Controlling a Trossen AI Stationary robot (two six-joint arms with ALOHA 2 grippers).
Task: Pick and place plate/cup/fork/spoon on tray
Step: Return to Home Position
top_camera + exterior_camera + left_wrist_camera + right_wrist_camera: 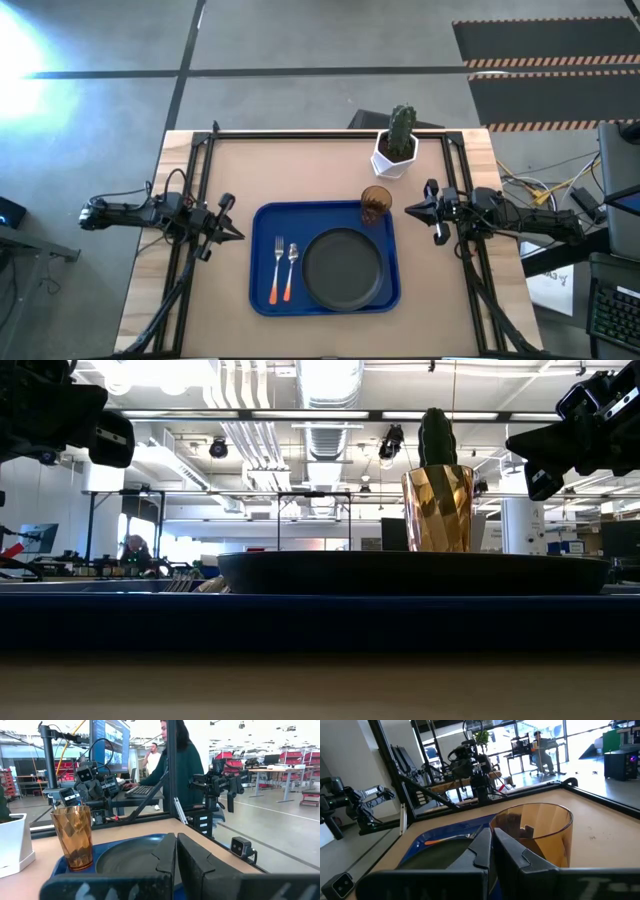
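The blue tray (262,222) lies at the table's middle. On it are the black plate (343,268) at the right, the fork (277,270) and spoon (290,268) side by side at the left, and the amber cup (376,203), upright in the far right corner. My left gripper (235,235) is shut and empty, just left of the tray. My right gripper (405,210) is shut and empty, just right of the cup. The cup also shows in the left wrist view (74,836) and in the right wrist view (535,832), close before the fingers.
A white pot with a green cactus (396,150) stands behind the cup near the table's far edge. A black frame (330,133) runs along the table's far, left and right sides. People (180,765) are in the room beyond the table.
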